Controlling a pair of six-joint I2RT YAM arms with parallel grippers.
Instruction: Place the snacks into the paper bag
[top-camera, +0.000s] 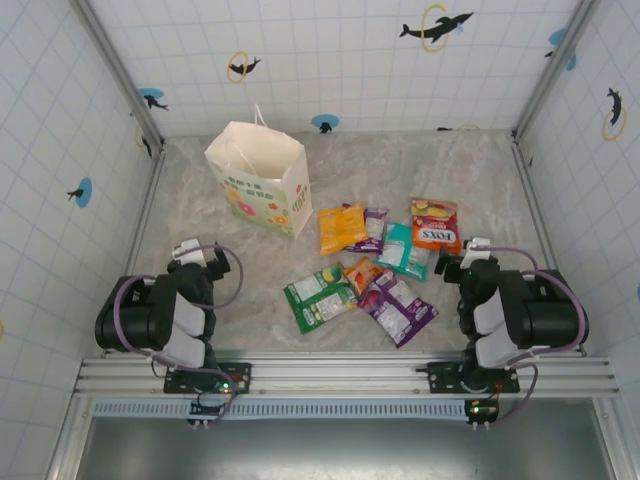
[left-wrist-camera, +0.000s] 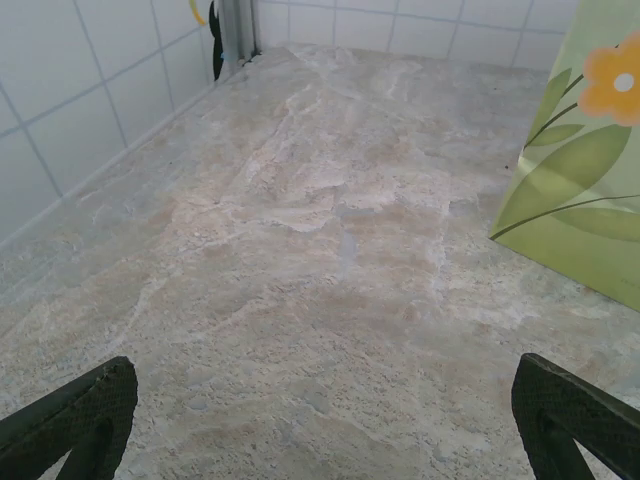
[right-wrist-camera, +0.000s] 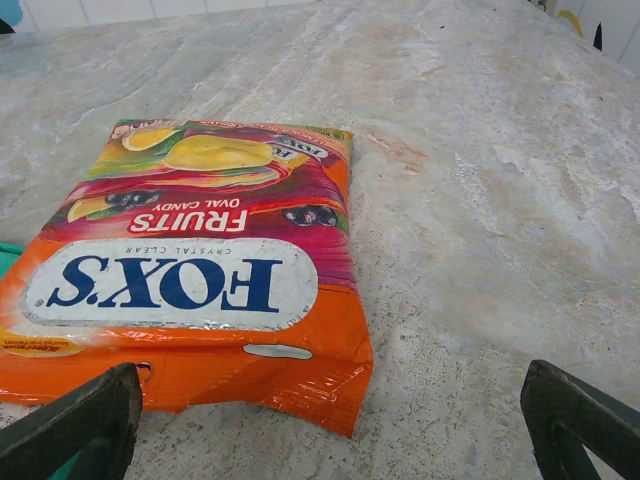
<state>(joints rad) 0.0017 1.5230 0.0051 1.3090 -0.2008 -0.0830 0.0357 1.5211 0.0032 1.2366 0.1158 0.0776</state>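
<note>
left gripper (left-wrist-camera: 325, 415): jaws stood wide apart, holding nothing | right gripper (right-wrist-camera: 325, 420): jaws stood wide apart, empty; Fox's candy packet (right-wrist-camera: 190, 270) lay frame left

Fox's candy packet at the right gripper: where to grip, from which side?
Probably its near right corner: the Fox's packet lies flat, but that crimped seam looks curled off the table. Come down from above with the open right gripper, from the bare right side; a teal packet crowds its left.

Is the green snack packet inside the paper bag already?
No, the green packet lies flat on the table, well apart from the upright paper bag.
</note>
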